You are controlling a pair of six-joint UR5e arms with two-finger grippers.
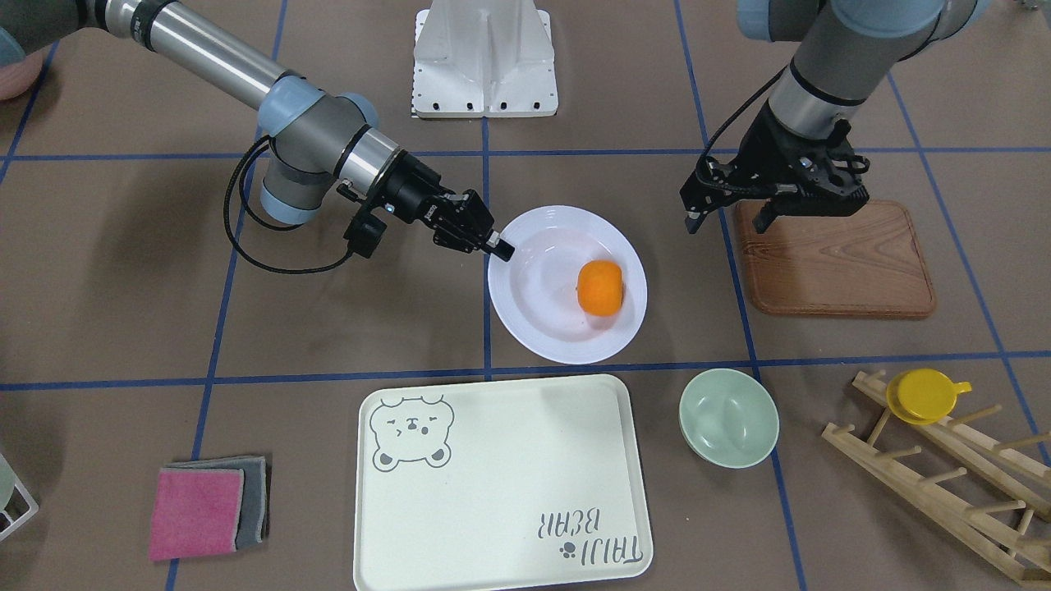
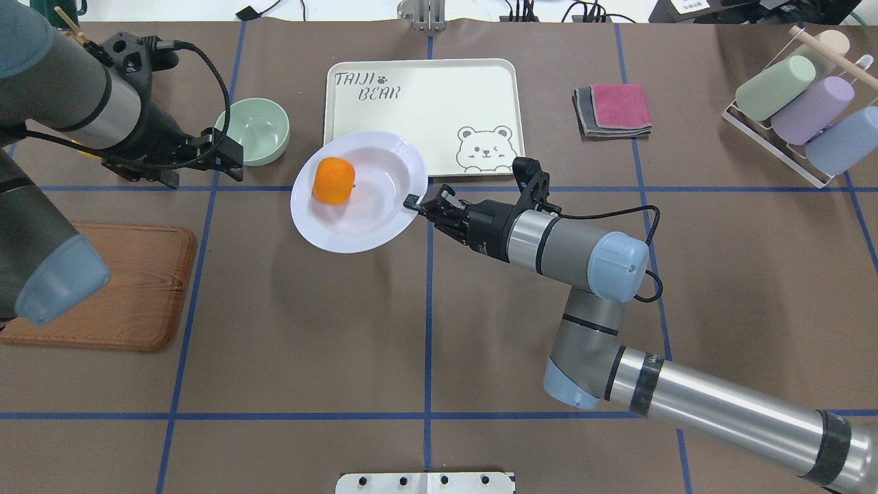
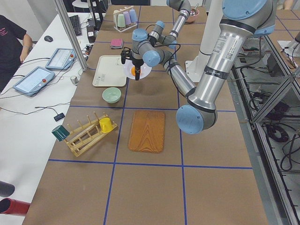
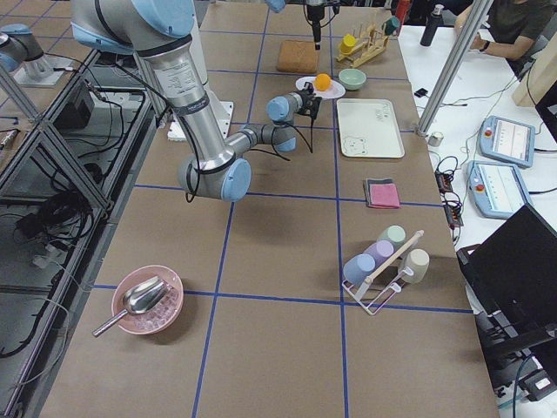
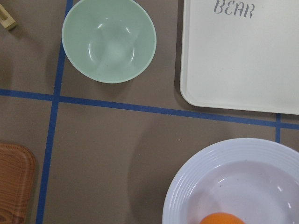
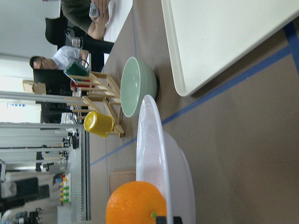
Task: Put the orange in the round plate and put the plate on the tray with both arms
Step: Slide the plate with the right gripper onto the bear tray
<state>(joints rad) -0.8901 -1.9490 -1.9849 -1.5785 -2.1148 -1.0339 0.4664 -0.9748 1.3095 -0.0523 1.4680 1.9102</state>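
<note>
The right gripper (image 1: 499,248) is clamped on the rim of the round plate (image 1: 534,324), which is held up in the air over mid-table near the tray's (image 1: 509,476) long edge. The orange (image 1: 600,287) is held in the plate's well. The left gripper (image 1: 727,223) is spread apart and empty, poised between plate and wooden board (image 1: 833,263). The right forearm is stretched low, nearly level.

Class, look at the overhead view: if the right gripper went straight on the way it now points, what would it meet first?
The right gripper is at the round plate, on its rim. Beyond the rim its line crosses the well to the orange, probably; height is unclear.
</note>
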